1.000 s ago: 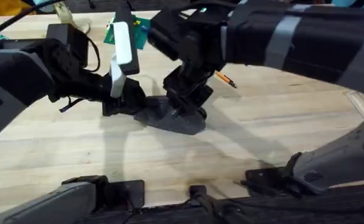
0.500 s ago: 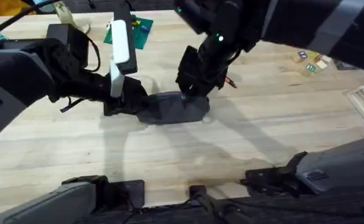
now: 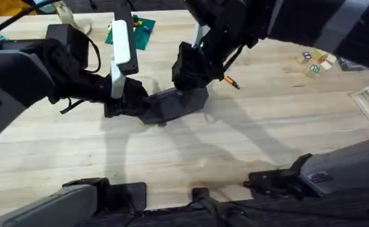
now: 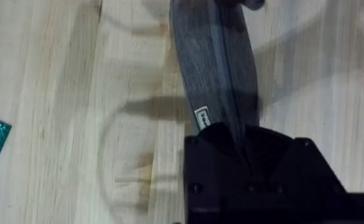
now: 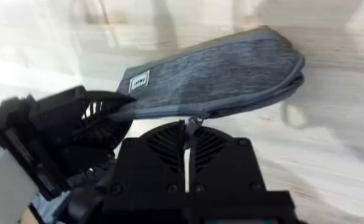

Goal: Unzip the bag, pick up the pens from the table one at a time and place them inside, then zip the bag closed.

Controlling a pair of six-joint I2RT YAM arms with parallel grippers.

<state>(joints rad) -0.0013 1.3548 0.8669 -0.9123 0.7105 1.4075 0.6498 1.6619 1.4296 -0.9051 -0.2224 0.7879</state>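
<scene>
Plainly, line by line:

Pouch: the grey fabric pencil pouch (image 3: 175, 104) is held up off the counter (image 3: 190, 148) above its middle, between the two arms, with the zipper running along its length.

Left gripper: the left gripper (image 4: 241, 146) is clamped on one end of the pouch, just by the small sewn label (image 4: 201, 116); its fingers pinch the fabric at the zipper line.

Right gripper: the right gripper (image 5: 186, 140) is pressed together on what looks like the zipper pull (image 5: 191, 122), at the pouch's long edge.

Handling: the pouch should be light and soft, judging by how it sags and creases, so it will follow any pull unless the anchored end stays pinned. The pull tab is small and likely slippery, so a deep pinch suits it best.

Where to hold: one end for bracing, the tab for drawing; the cloth body gives no firm purchase.

Pen: an orange pen with a black tip (image 3: 229, 81) lies just beyond the right gripper, close enough to be nudged.

Open room: bare wood spreads toward the near edge and the right side; small coloured blocks (image 3: 315, 61) and a green card (image 3: 138, 33) sit well apart at the far side.
</scene>
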